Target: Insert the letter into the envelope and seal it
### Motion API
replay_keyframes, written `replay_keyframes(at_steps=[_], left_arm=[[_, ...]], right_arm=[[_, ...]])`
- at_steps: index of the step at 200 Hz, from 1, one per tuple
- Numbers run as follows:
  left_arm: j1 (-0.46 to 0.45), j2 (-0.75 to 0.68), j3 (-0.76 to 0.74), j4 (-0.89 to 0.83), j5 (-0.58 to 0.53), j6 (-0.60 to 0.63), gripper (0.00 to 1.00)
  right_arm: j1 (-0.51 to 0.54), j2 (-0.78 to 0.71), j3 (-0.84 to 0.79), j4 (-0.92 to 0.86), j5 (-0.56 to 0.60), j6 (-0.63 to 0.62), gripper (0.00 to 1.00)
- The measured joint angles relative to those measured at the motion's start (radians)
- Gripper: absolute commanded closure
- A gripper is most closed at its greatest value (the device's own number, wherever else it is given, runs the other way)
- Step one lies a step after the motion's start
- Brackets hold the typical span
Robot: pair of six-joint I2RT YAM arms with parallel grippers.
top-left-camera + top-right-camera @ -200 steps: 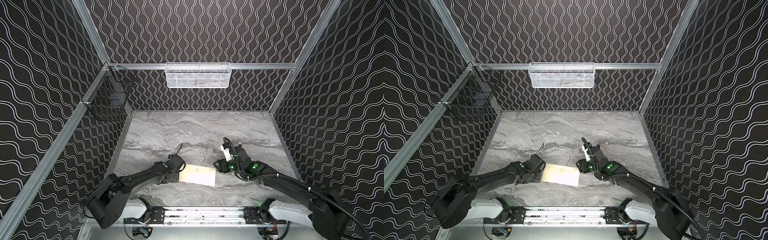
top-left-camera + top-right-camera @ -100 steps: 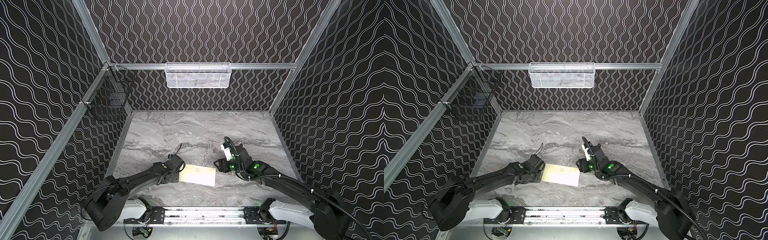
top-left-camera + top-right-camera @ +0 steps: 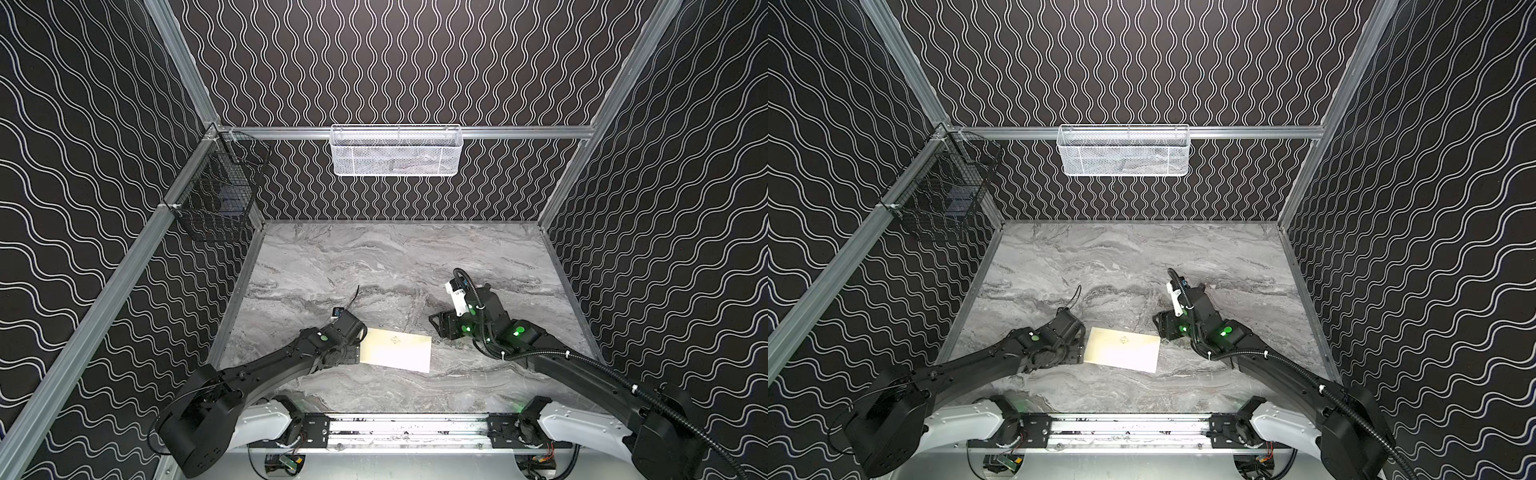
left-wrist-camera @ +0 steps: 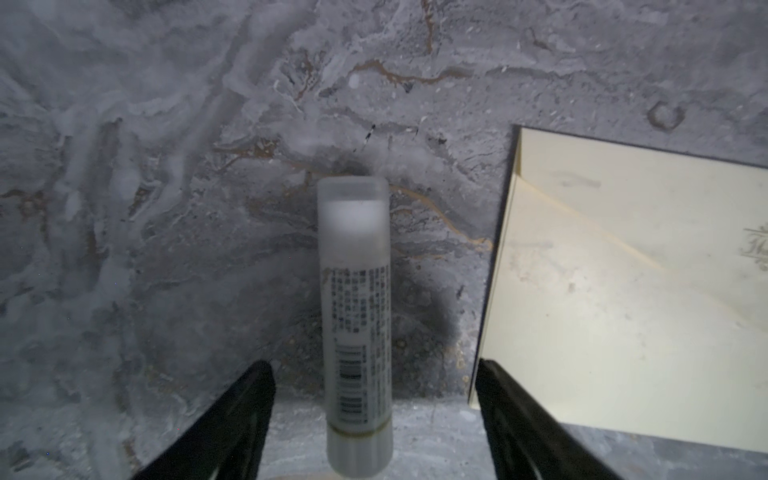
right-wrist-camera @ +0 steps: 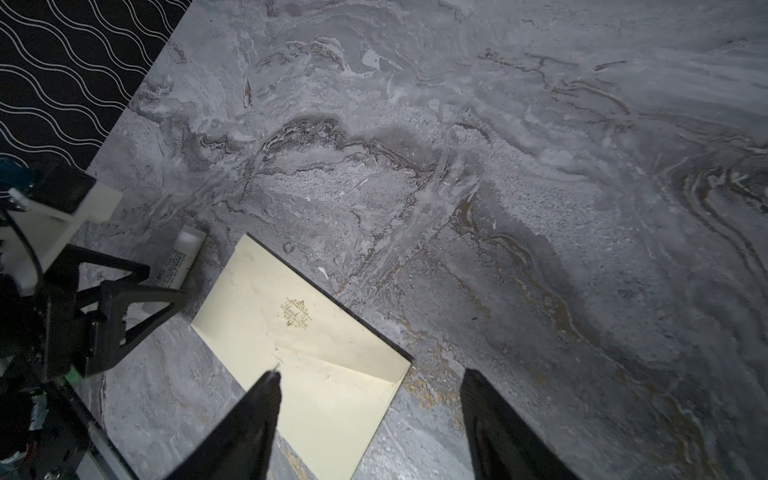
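**Left claw stands open around the glue stick, envelope flat between the arms**

Compared with a second ago, the top views show hardly any change: the envelope [image 3: 397,349] [image 3: 1123,348] lies in the same spot in the lower middle, and both arms have moved only a little.

The left claw [image 4: 372,365] has its jaws spread wide. The glue stick [image 4: 355,299] lies on the table between them, with a gap to each finger, so nothing is gripped. The right claw [image 5: 370,374] is also open and holds nothing; its fingers hang just to the right of the envelope [image 5: 316,365].

The envelope lies flat with its flap folded down and a small gold emblem facing up. In both top views it is slightly tilted, its right end lower. Its left short edge sits just beside the left claw [image 3: 353,353], and the glue stick [image 5: 178,257] lies close to that edge without touching it. Its right short edge is near the right claw [image 3: 436,328].

Above the arms, the marble table [image 3: 374,257] runs wide to the back wall. A white basket [image 3: 397,151] hangs there and a black basket [image 3: 216,203] in the upper left corner, both well above the table.
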Motion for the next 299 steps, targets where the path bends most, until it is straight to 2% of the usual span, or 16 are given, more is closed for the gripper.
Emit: replay_keyframes(at_steps=[10, 22, 29, 33, 57, 78, 88, 105, 125, 141, 178, 207, 223, 254, 271, 299], left_arm=[[0.000, -0.028, 0.005, -0.004, -0.008, 0.001, 0.16], [0.000, -0.068, 0.033, -0.021, -0.014, 0.012, 0.14], [0.000, -0.090, 0.054, -0.021, -0.021, 0.029, 0.03], [0.000, -0.104, 0.065, -0.018, -0.027, 0.040, 0.02], [0.000, -0.202, 0.087, 0.054, -0.111, 0.129, 0.01], [0.016, -0.234, 0.044, 0.217, -0.259, 0.283, 0.02], [0.063, -0.214, -0.002, 0.336, -0.319, 0.365, 0.02], [0.211, -0.128, -0.016, 0.459, -0.323, 0.488, 0.02], [0.320, -0.019, 0.009, 0.624, -0.296, 0.616, 0.02], [0.400, 0.027, -0.032, 0.767, -0.232, 0.697, 0.02], [0.530, 0.138, -0.099, 1.014, -0.045, 0.824, 0.03], [0.578, 0.179, -0.079, 1.064, 0.094, 0.869, 0.05], [0.598, 0.167, -0.135, 1.188, 0.177, 0.859, 0.03], [0.652, 0.254, -0.208, 1.361, 0.223, 0.798, 0.02], [0.685, 0.293, -0.208, 1.435, 0.208, 0.759, 0.01], [0.670, 0.318, -0.180, 1.463, 0.203, 0.740, 0.02]], right_arm=[[-0.001, -0.008, 0.000, 0.000, 0.024, -0.015, 0.23], [-0.006, -0.031, -0.021, 0.038, 0.093, -0.042, 0.13], [-0.014, -0.047, -0.053, 0.085, 0.144, -0.063, 0.11], [-0.021, -0.058, -0.082, 0.120, 0.178, -0.085, 0.11], [-0.098, -0.058, -0.353, 0.504, 0.338, -0.278, 0.03], [-0.222, 0.109, -0.456, 0.815, 0.428, -0.418, 0.02], [-0.264, 0.217, -0.444, 0.963, 0.455, -0.479, 0.01], [-0.300, 0.380, -0.444, 1.246, 0.521, -0.596, 0.01], [-0.371, 0.361, -0.483, 1.419, 0.495, -0.631, 0.01], [-0.432, 0.289, -0.471, 1.449, 0.472, -0.596, 0.01], [-0.448, 0.214, -0.472, 1.380, 0.403, -0.554, 0.00], [-0.556, 0.309, -0.526, 1.403, 0.299, -0.501, 0.00], [-0.636, 0.380, -0.594, 1.498, 0.241, -0.449, 0.00], [-0.709, 0.439, -0.583, 1.572, 0.103, -0.390, 0.00], [-0.740, 0.420, -0.498, 1.518, 0.063, -0.363, 0.00], [-0.750, 0.437, -0.431, 1.422, -0.014, -0.349, 0.00]])
